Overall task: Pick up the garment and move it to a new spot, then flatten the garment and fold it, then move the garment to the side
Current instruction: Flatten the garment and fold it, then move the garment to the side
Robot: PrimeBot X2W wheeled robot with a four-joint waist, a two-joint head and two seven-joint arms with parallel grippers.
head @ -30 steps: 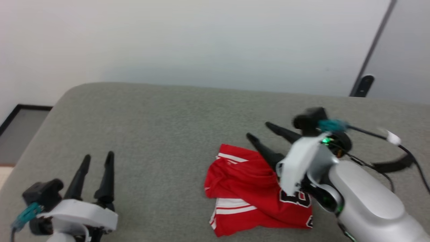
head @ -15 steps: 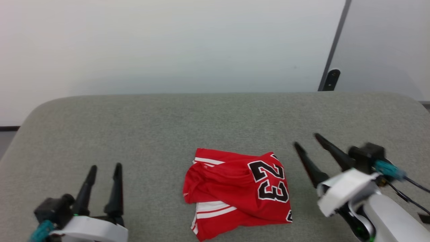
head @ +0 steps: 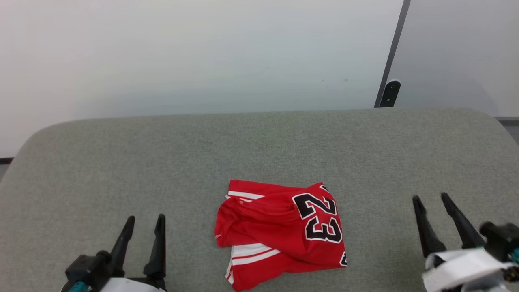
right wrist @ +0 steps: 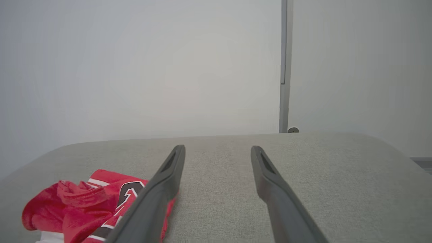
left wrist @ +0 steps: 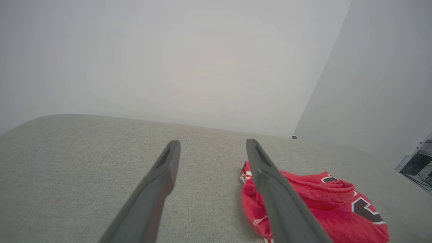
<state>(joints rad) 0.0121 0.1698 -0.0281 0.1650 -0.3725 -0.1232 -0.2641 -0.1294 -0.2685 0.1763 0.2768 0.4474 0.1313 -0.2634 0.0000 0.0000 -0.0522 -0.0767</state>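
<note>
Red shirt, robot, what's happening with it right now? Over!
Both open, empty: left gripper, right gripper. The garment lies loosely folded on the grey surface between them, untouched. Nothing seen in the way.

Grey surface [head: 259, 142] lies bare left, right and beyond the garment [head: 279, 231]; wall [head: 202, 52] blocks past far edge.

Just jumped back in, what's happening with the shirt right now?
Nothing is held at this moment. The bright red soft fabric shirt with white striped bands and a black 23 lies in a rough folded bundle on the grey fabric-covered surface. The left gripper and the right gripper are both open, one at each side of the shirt and clear of the cloth.
</note>
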